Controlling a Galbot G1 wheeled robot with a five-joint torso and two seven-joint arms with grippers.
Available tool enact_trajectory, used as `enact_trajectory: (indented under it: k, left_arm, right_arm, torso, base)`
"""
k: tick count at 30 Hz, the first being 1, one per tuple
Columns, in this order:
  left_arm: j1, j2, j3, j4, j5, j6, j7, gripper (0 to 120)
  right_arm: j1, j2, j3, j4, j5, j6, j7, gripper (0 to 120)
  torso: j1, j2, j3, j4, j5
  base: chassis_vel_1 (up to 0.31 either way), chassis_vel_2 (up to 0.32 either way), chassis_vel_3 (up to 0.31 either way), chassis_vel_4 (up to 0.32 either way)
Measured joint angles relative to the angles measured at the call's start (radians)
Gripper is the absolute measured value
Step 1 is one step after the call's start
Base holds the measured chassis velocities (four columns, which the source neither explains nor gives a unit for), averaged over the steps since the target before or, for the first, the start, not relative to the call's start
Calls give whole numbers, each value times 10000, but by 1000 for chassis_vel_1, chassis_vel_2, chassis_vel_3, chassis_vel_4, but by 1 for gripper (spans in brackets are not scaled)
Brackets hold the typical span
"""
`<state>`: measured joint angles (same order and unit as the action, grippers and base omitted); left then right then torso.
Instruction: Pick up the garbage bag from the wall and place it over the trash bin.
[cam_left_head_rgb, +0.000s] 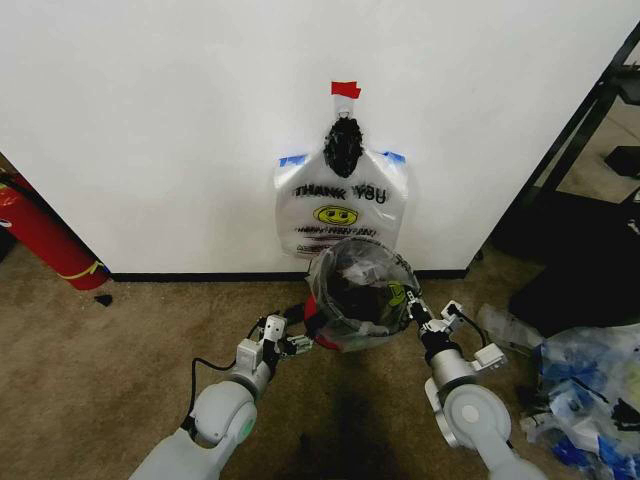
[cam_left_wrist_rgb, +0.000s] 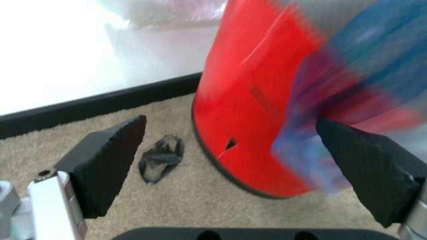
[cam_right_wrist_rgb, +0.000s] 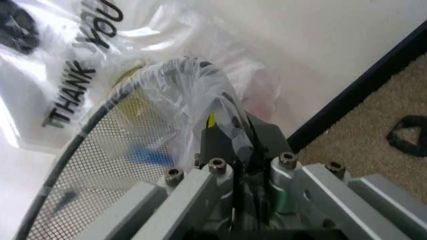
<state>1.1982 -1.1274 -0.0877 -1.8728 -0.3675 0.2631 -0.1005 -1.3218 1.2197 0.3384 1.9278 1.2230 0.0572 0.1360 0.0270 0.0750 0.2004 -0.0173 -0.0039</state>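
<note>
The trash bin, black mesh (cam_right_wrist_rgb: 87, 165) on a red base (cam_left_head_rgb: 313, 322), stands on the carpet against the white wall (cam_left_head_rgb: 180, 120). The clear, bluish garbage bag (cam_left_head_rgb: 362, 268) is draped over its top. My right gripper (cam_left_head_rgb: 412, 298) is at the bin's right rim, shut on a fold of the garbage bag (cam_right_wrist_rgb: 180, 80) at the mesh edge; its fingertips (cam_right_wrist_rgb: 223, 142) pinch the film. My left gripper (cam_left_head_rgb: 296, 343) sits low at the bin's left side, open, its black pads (cam_left_wrist_rgb: 110, 160) wide apart around the red base (cam_left_wrist_rgb: 247, 100), with blurred bluish plastic (cam_left_wrist_rgb: 360, 75) hanging beside it.
A white "THANK YOU" bag (cam_left_head_rgb: 340, 205) hangs on the wall right behind the bin under red tape (cam_left_head_rgb: 345, 90). A red fire extinguisher (cam_left_head_rgb: 40, 235) leans at far left. A heap of plastic bags (cam_left_head_rgb: 585, 385) and a black rack (cam_left_head_rgb: 585, 120) crowd the right. A black scrap (cam_left_wrist_rgb: 160, 157) lies on the carpet.
</note>
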Motion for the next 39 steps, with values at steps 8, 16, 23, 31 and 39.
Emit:
enact_trajectory:
  k: [8,16,23,31,39]
  left_arm:
    - [912,167,-377,-950,874,145,125,100]
    - [2278,-517,-891,-2027,1979,-228,-495,100]
    - [2866,-906,-1185,-2645,2298,-153,-1178,100]
    - [2958,-1257,-1382,-2918,2315,-113,-1430,100]
    - [3048,-1461,-1448,-2990,2326,-111,-1463,100]
  right_arm:
    - [563,608,-108,-681,-472,179,225,1]
    - [835,970,-564,-577,-1360,-267,2074,1]
    - [501,478,-889,526,-1741,-1532,3459,1]
    - [58,-148,-995,857,-2140,-2374,3295,1]
    - [-257,-521,-1001,102,-2553,-2219,548,1]
  torso:
    - [0,0,1,1,0]
    - [0,0,0,0,1]
    - [0,0,-1,0,0]
    - [0,0,0,-1,1]
    - [0,0,0,1,2]
  base:
    - [0,0,0,0]
    - [0,0,0,0]
    - [0,0,0,0]
    - [0,0,0,0]
    - [0,0,0,0]
